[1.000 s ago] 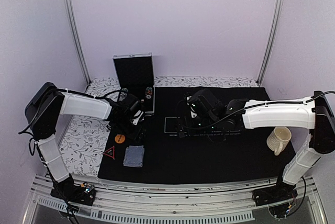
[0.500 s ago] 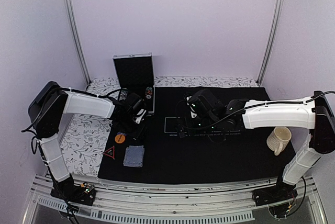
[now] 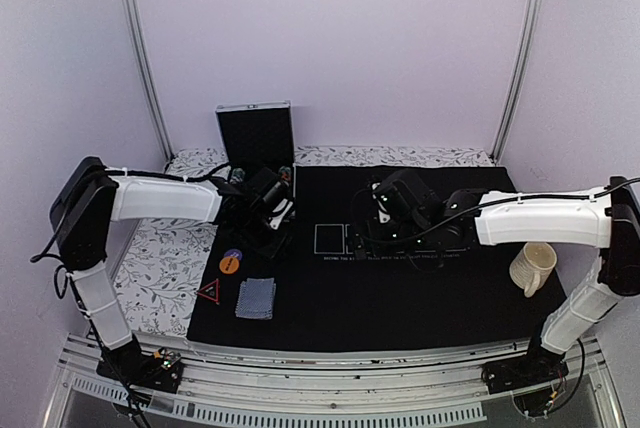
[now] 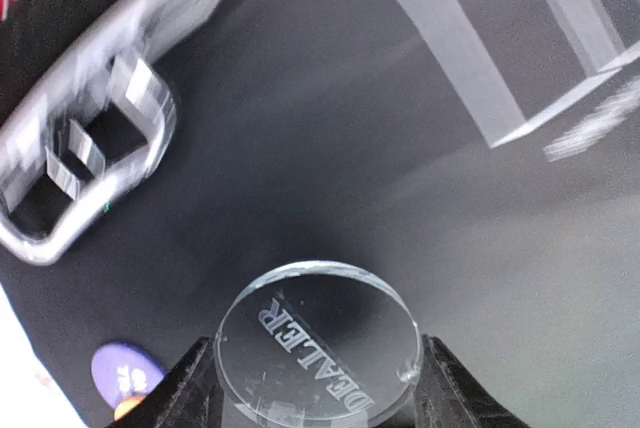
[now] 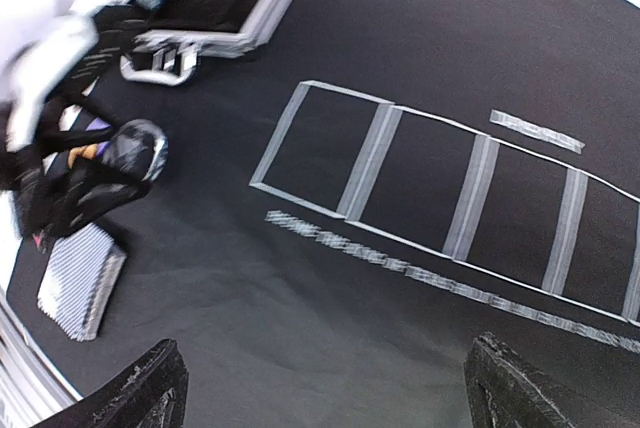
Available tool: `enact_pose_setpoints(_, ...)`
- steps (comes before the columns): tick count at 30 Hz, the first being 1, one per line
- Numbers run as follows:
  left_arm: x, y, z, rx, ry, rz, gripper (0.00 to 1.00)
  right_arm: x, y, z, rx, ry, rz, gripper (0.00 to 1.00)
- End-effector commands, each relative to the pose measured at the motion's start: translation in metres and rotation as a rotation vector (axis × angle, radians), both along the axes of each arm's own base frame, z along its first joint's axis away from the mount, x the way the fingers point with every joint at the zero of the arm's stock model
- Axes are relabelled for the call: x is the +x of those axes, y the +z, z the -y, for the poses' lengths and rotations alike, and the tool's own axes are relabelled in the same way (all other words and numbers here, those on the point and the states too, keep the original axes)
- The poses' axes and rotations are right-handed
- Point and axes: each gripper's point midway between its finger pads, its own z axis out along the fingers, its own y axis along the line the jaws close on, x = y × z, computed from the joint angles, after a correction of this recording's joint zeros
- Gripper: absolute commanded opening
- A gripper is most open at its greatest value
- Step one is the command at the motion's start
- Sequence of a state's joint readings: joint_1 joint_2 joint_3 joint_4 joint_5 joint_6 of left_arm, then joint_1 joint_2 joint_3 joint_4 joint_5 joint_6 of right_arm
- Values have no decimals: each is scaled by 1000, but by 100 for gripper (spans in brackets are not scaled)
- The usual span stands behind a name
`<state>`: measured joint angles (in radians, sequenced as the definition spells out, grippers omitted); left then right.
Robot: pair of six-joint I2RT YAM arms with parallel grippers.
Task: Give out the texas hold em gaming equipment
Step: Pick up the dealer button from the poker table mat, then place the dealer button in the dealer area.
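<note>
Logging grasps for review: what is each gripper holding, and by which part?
The left gripper holds the clear dealer disc by opposite rim edges; the right gripper holds nothing.

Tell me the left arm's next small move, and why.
Likely lower the clear DEALER disc onto the black mat and open. The left gripper is shut on it, it seems to hang just above the mat beside the printed rectangles, and the mat ahead is bare.

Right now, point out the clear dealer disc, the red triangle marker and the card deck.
clear dealer disc (image 4: 318,348): left wrist view, centre of its engraved face.
red triangle marker (image 3: 209,293): top view, its middle.
card deck (image 3: 256,298): top view, middle of the patterned top back.
</note>
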<state>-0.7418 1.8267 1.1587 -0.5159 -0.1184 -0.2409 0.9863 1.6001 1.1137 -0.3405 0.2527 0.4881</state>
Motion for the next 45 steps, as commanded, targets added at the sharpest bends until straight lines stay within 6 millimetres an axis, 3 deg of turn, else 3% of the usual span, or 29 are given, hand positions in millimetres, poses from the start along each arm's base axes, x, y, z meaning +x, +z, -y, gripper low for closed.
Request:
enact_pose_setpoints(1, -13, 74, 84, -136, -235, 159, 39, 15, 26, 47, 78, -135, 12, 99)
enact_pose_setpoints(5, -56, 75, 154, -212, -451, 125, 38, 20, 33, 104, 118, -285, 1, 99)
enact_pose_setpoints(9, -86, 43, 209, -188, -576, 81, 38, 18, 38, 167, 139, -438, 11, 99)
enact_pose_setpoints(12, -103, 24, 245, -162, -659, 86, 38, 11, 55, 196, 163, -504, 62, 99)
enact_pose_setpoints(17, -109, 11, 286, -146, -718, 114, 38, 0, 64, 211, 167, -519, 90, 99)
enact_pose_setpoints(21, -107, 4, 296, -143, -707, 107, 40, -4, 57, 211, 157, -509, 68, 99)
enact_pose_setpoints(23, -108, 6, 297, -146, -711, 109, 46, -5, 54, 209, 154, -502, 55, 99)
enact_pose_setpoints(26, -109, 14, 295, -146, -714, 113, 71, -3, 51, 205, 148, -491, 44, 99)
enact_pose_setpoints(30, -110, 37, 290, -155, -721, 141, 97, 1, 52, 201, 141, -474, 42, 99)
enact_pose_setpoints(34, -111, 78, 277, -197, -726, 178, 98, 4, 60, 193, 150, -443, 44, 99)
enact_pose_setpoints(37, -100, 105, 244, -217, -657, 186, 98, 4, 63, 191, 149, -423, 52, 99)
enact_pose_setpoints(41, -69, 126, 159, -250, -431, 154, 98, 4, 62, 186, 147, -387, 48, 99)
enact_pose_setpoints(45, -27, 102, 46, -189, -91, 127, 98, 6, 61, 178, 151, -352, 43, 99)
